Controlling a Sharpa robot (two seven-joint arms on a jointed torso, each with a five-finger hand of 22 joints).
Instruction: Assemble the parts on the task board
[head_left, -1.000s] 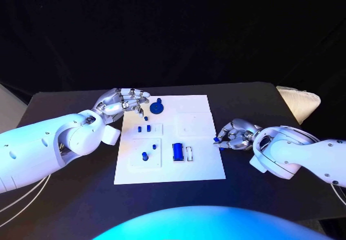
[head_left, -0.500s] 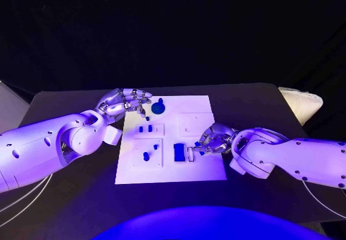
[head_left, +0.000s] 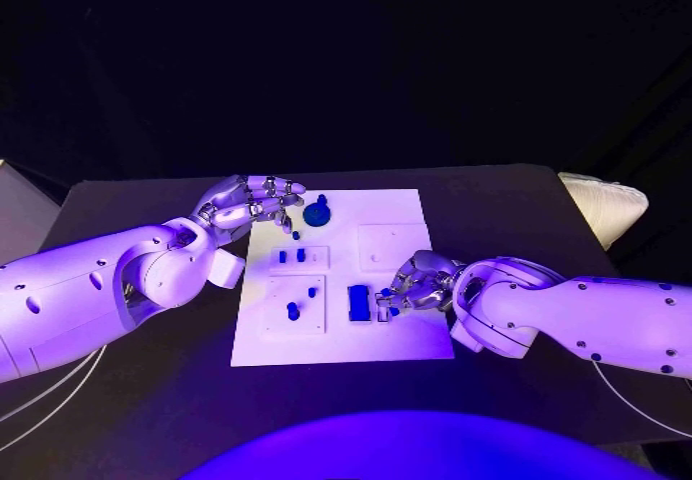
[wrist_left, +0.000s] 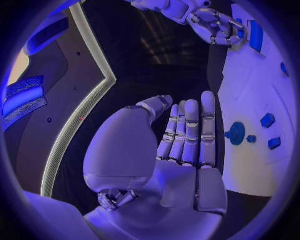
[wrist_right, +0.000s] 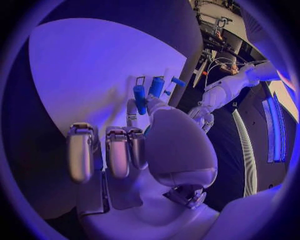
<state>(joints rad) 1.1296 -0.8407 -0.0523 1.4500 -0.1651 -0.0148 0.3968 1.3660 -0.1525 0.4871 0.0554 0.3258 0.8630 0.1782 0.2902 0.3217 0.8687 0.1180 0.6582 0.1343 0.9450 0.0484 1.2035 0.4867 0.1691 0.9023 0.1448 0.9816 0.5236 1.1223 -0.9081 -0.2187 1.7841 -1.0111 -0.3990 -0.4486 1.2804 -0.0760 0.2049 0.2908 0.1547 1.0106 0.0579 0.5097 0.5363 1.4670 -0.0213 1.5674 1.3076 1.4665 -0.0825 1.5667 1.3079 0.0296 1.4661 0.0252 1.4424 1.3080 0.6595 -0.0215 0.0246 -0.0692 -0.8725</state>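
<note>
Task board (head_left: 378, 342) flat at mid-bench (head_left: 144, 400), blue parts (head_left: 358, 303) on it. Right hand (head_left: 411, 287) over the board's right side, fingers (wrist_right: 117, 155) curled, pinching a small blue part (wrist_right: 139, 98). Left hand (head_left: 248, 205) at the board's far-left corner, fingers (wrist_left: 190, 131) straight, pressed together, holding nothing.

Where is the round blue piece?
In the head view, the round blue piece lies at the white task board's far left corner, beside the left robot hand.

Blue parts (head_left: 358, 303) on white task board (head_left: 389, 215)
</note>
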